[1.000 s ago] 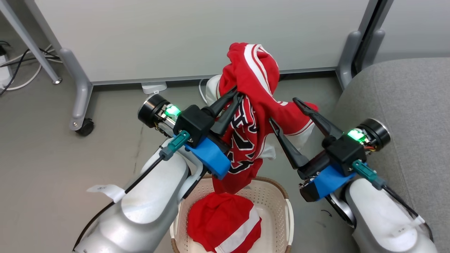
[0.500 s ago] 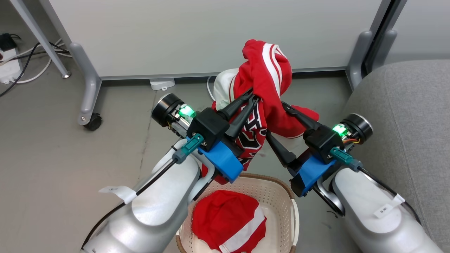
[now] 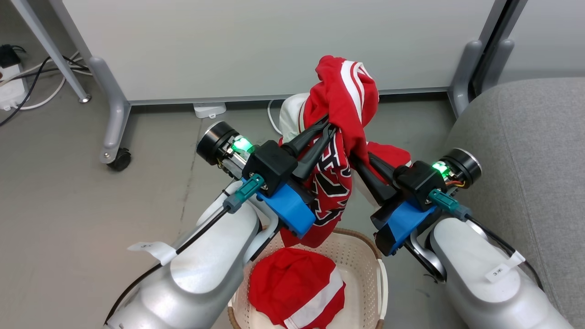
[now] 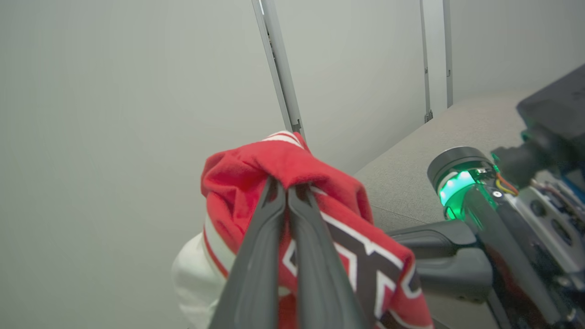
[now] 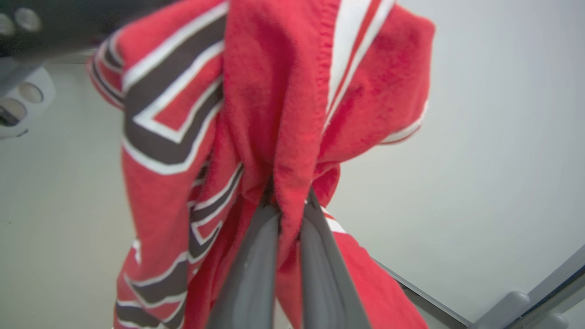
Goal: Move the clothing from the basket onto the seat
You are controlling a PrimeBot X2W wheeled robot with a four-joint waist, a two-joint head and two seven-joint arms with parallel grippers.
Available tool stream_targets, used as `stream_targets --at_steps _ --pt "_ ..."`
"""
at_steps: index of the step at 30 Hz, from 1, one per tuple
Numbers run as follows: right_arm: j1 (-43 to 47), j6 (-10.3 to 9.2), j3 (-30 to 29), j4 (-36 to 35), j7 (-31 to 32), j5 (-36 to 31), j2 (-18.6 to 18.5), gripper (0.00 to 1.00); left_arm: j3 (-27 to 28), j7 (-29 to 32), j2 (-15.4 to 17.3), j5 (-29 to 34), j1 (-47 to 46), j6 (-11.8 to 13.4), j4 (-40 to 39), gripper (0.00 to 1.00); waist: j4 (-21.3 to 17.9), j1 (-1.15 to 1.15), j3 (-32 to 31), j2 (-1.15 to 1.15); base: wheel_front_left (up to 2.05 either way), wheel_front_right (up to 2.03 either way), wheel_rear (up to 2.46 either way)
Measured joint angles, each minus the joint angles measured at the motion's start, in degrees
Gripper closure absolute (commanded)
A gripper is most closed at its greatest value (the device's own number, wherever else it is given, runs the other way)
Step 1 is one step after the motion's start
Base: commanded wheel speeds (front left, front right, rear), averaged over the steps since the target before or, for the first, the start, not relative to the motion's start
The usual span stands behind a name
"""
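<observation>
We are finding the left gripper [image 3: 327, 129] and right gripper [image 3: 358, 158] both pinching the jersey [image 3: 347, 91] above the basket [image 3: 383, 283], another red garment [image 3: 292, 288] lying inside.

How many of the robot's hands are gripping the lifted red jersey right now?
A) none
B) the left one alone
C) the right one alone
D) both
D: the left hand and the right hand are each pinched shut on a fold of the red jersey, which hangs above the basket.
</observation>
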Motion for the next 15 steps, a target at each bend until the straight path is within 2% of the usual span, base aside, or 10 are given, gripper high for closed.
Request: stream_targets --at_steps 15 --pt "0.48 0.0 0.23 -0.38 0.0 0.49 -0.09 1.0 0.04 0.0 0.2 0.0 0.12 -0.18 0.15 1.0 -0.31 0.0 -0.32 0.0 0.0 0.0 0.0"
